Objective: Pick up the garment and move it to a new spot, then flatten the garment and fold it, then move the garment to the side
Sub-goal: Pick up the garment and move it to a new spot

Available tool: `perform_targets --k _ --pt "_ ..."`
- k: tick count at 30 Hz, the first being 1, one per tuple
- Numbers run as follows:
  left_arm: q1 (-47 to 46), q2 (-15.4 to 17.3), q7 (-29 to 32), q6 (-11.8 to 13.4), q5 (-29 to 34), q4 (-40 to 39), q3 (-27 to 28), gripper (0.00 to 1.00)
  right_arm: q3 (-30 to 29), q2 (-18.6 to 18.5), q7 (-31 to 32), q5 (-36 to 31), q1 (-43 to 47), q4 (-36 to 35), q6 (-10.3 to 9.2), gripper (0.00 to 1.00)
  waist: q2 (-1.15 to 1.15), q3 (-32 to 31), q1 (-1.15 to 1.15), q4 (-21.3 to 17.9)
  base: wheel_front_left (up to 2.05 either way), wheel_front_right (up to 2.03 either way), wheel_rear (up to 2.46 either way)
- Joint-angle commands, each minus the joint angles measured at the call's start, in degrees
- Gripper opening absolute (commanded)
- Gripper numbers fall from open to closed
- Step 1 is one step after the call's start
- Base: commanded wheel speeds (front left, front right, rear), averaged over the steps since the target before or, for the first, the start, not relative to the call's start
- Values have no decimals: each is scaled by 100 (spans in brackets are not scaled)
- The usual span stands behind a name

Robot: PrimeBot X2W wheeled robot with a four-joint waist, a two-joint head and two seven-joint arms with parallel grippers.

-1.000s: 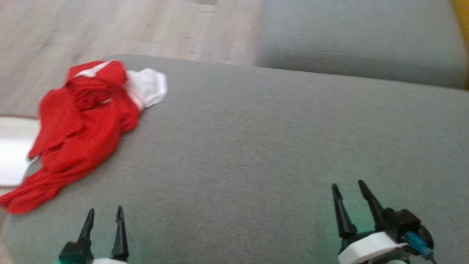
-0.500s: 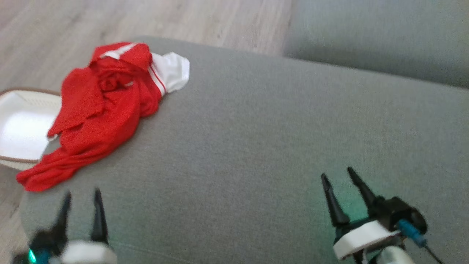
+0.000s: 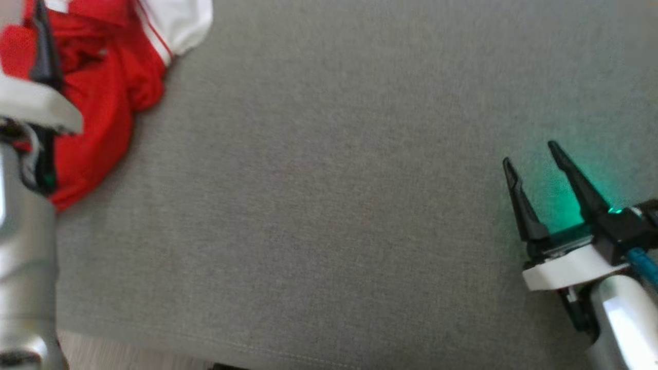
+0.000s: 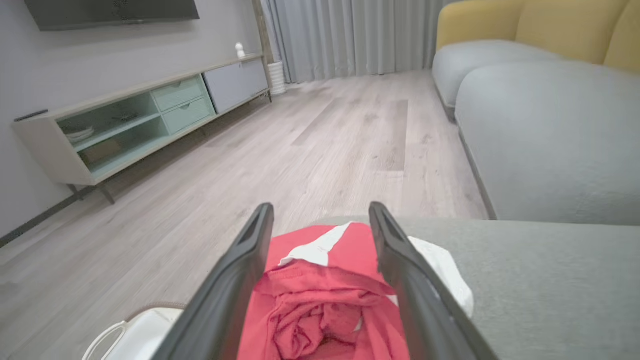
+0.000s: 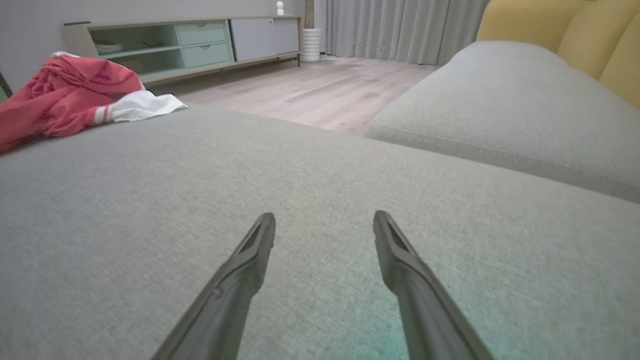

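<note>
The garment (image 3: 108, 77) is a crumpled red top with a white sleeve, lying at the far left of a grey cushioned seat (image 3: 334, 205). My left gripper (image 4: 321, 207) hovers open just over it, and the red folds (image 4: 320, 295) show between its spread jaws in the left wrist view. In the head view one dark finger (image 3: 43, 51) of it stands over the red cloth. My right gripper (image 3: 529, 153) is open and empty at the right, low over bare grey fabric (image 5: 325, 216). From there the garment (image 5: 65, 100) lies far off to the left.
A white basket (image 4: 145, 330) sits on the wooden floor beside the seat's left end. A second grey cushion (image 5: 500, 100) lies beyond a gap, with a yellow sofa back (image 4: 550, 25) behind it. A low cabinet (image 4: 125, 125) lines the far wall. The seat's front edge (image 3: 205, 354) is close.
The head camera has tilted down and closer, shifting the whole picture. My left arm has reached forward from the near edge to over the garment. Both grippers stay open.
</note>
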Motion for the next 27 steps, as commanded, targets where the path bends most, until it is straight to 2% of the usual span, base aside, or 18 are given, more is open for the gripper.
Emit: perform_targets --k 1,9,16,17,18,19,23,27 --pt "-384 412 47 50 3 236 209 100 49 -132 60 -51 21 -380 44 100 0 676 -3 -249 0 0 0" --pt "-1499 837 246 182 228 1877 49 100 -85 -276 346 -71 397 -1345 44 100 0 1152 -3 -579 0 0 0" --pt "-1893 986 368 280 457 2753 -197 100 -221 -305 500 -42 689 -1788 44 100 0 1267 -3 -710 0 0 0" --pt "-1929 976 415 274 467 2885 -229 45 -235 -313 509 -41 718 -1820 44 100 0 1267 -3 -723 0 0 0" --pt "-1942 957 477 252 472 3025 -266 17 -245 -312 511 -36 739 -1833 44 100 0 1246 -3 -740 0 0 0" --pt "-1949 933 514 211 449 3145 -283 0 -252 -302 511 -30 758 -1834 44 100 0 1211 -3 -753 0 0 0" --pt "-1956 927 218 184 312 3338 -213 0 -194 -232 455 4 788 -1724 44 100 0 921 -3 -816 0 0 0" --pt "-2076 1064 -120 133 272 3258 -220 0 -40 -109 324 76 776 -1443 44 100 0 453 -3 -902 0 0 0"
